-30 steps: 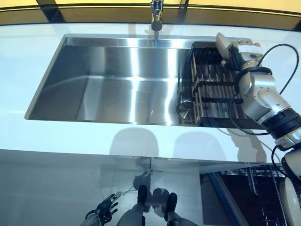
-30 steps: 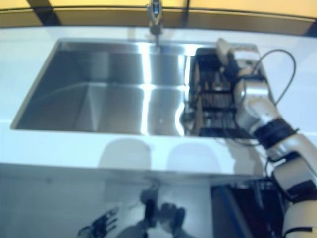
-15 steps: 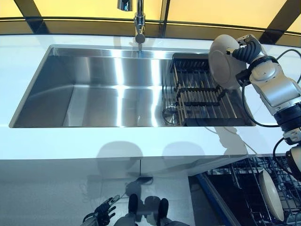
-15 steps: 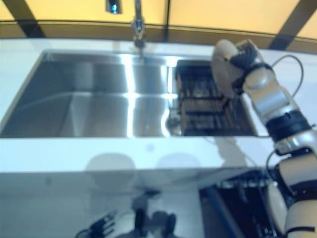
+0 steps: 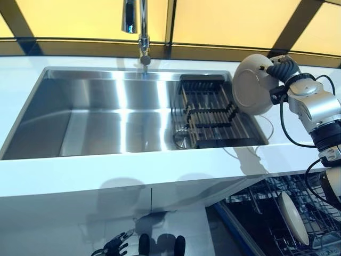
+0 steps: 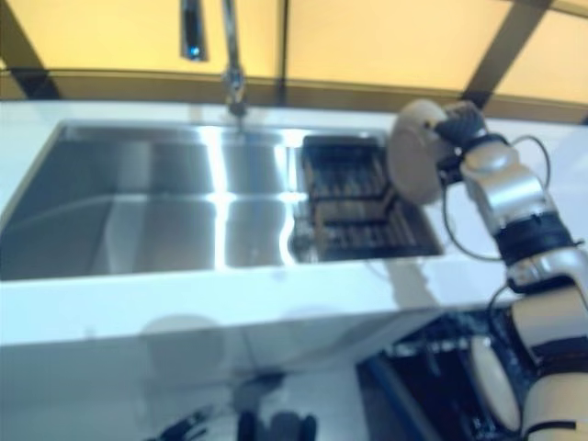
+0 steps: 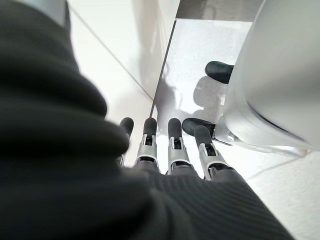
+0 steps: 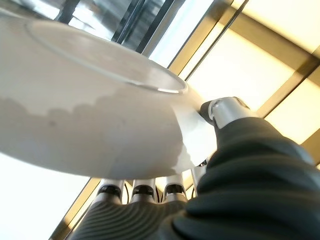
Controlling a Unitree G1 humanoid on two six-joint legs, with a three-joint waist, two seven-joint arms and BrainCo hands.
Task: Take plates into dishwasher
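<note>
The right robot hand (image 5: pixel 283 70) is gripping a plate (image 5: pixel 250 92) above the sink's empty rack (image 5: pixel 210 114), one plate (image 5: pixel 292 217) already standing in the dishwasher (image 5: pixel 277 224), while the left robot hand (image 7: pixel 170 145) is hanging open, idle.

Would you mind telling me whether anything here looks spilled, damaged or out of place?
Nothing stands out. The right hand holds a white plate on edge above the drying rack in the sink; another plate stands in the open dishwasher rack. The left hand hangs open, low by the cabinet.
</note>
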